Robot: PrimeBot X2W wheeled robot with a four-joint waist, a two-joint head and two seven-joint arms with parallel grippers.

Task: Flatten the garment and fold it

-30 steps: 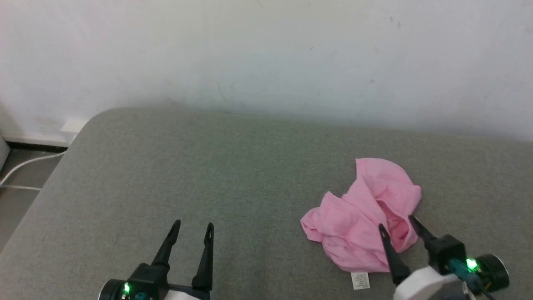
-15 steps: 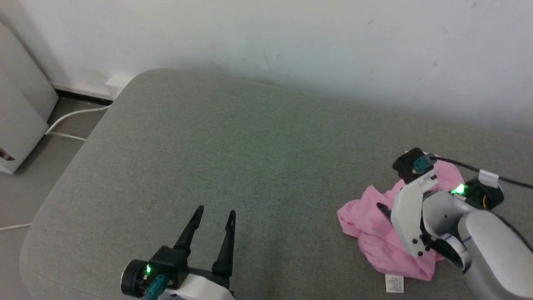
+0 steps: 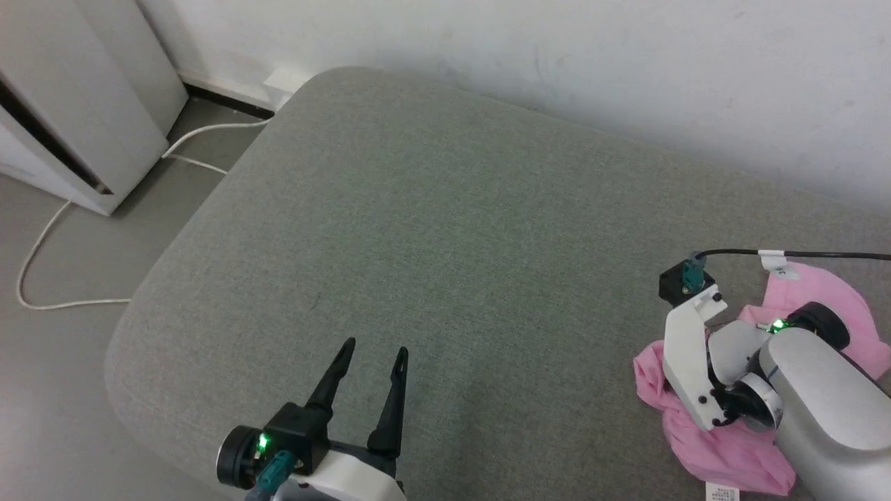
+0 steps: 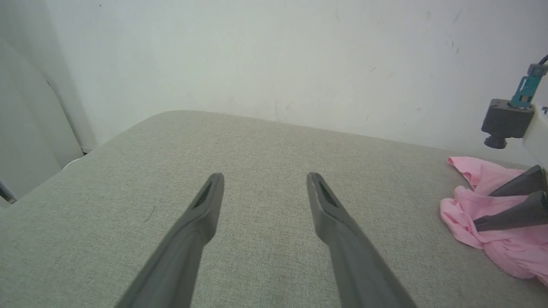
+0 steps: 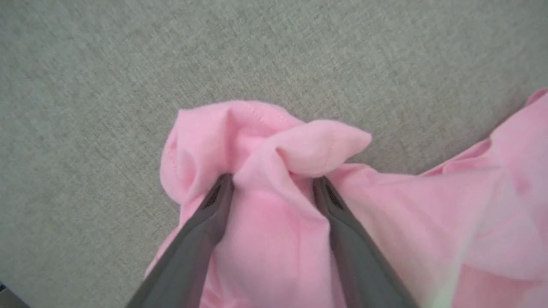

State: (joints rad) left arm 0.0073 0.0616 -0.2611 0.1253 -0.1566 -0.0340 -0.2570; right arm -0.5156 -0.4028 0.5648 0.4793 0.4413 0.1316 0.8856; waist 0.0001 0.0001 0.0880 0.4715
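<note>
The garment (image 3: 724,452) is a crumpled light pink cloth at the right end of the grey cushion (image 3: 445,209), with its white care label (image 3: 724,492) at the bottom edge. My right arm (image 3: 814,390) covers its middle. In the right wrist view my right gripper (image 5: 274,182) points down into the garment (image 5: 299,145), fingers spread, a raised fold bunched between them. The left wrist view shows those fingers (image 4: 513,211) lying on the pink cloth (image 4: 483,175). My left gripper (image 3: 375,348) hovers open and empty over bare cushion, far left of the garment (image 4: 264,177).
The cushion's rounded left edge (image 3: 139,313) drops to a grey floor with a white cable (image 3: 42,243) and a white cabinet (image 3: 69,104). A white wall (image 3: 557,42) runs behind. A black cable (image 3: 821,255) trails from my right wrist.
The head camera has turned, shifting the whole picture. My right gripper has swung over the garment and tipped down into it. The left gripper stays open.
</note>
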